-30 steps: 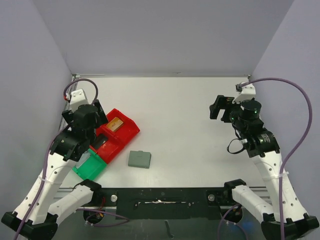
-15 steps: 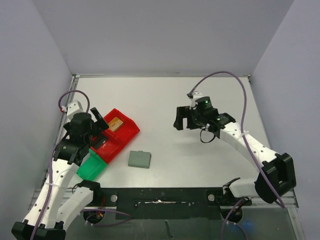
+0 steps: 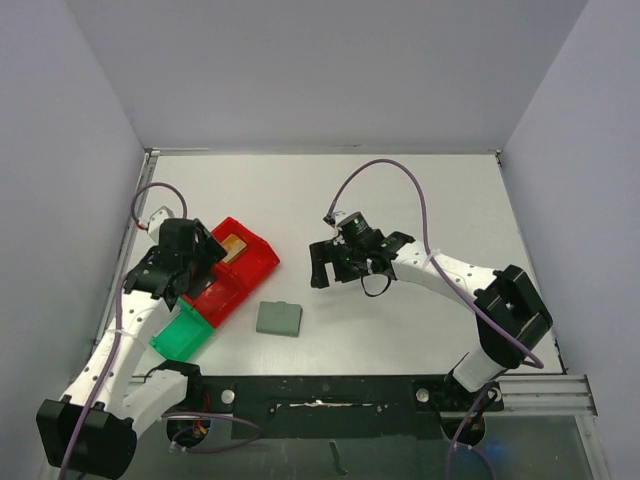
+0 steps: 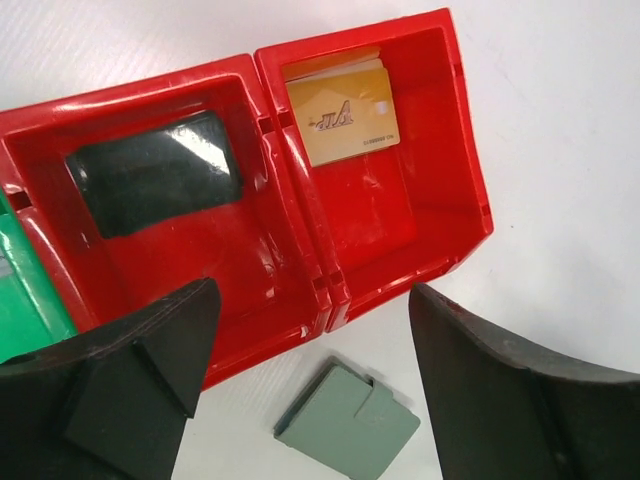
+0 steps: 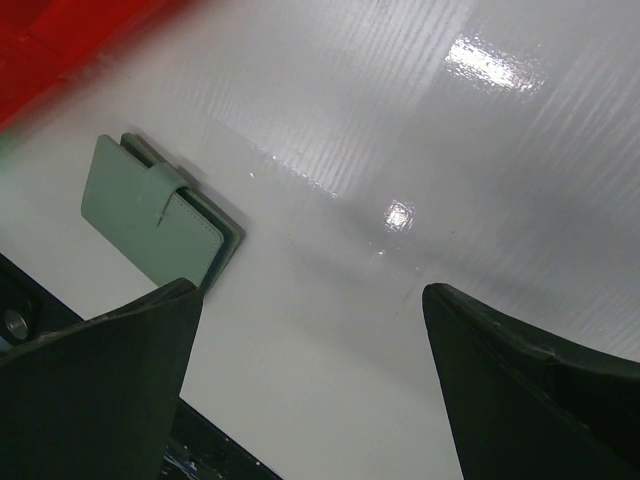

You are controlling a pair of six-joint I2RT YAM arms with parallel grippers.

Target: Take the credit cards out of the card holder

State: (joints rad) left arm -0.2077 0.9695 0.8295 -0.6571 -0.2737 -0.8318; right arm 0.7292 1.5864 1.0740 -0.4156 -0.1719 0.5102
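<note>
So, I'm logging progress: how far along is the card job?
Nothing looks done: the card holder lies shut on the table. In hand: the left end effector and right end effector are open and empty, the right hovering near the holder. Left: opening it and emptying it.

The gold card [image 4: 343,122] in the red bin [image 4: 440,215] has a dark logo and a line of tiny print, both too small to read
</note>
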